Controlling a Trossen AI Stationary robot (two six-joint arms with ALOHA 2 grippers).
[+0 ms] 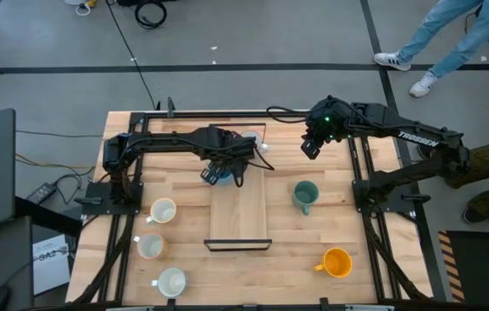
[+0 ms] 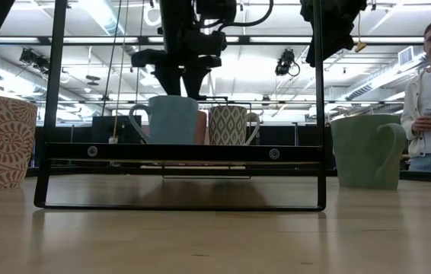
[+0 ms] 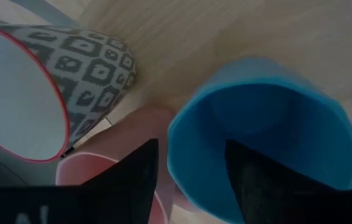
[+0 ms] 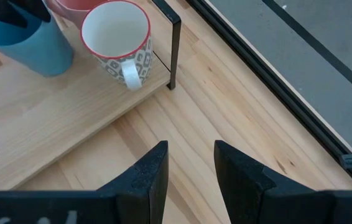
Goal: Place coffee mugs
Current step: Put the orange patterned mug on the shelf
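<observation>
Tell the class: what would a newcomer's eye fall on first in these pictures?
The left gripper, fingers straddling the rim of a blue mug on the wooden tray, beside a pink mug and a patterned mug. Off the tray stand a teal mug and an orange mug.

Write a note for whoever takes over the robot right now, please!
Left end effector: fingers straddle the rim of the blue ceramic mug on the wooden tray; they look parted, grip unclear.
Right end effector: open, empty, hovering beside the tray's far corner.
Done: blue mug, pink mug and grey-patterned white mug with red rim stand together at the tray's far end.
Left: teal green mug, orange mug and three pale mugs wait on the table.
</observation>
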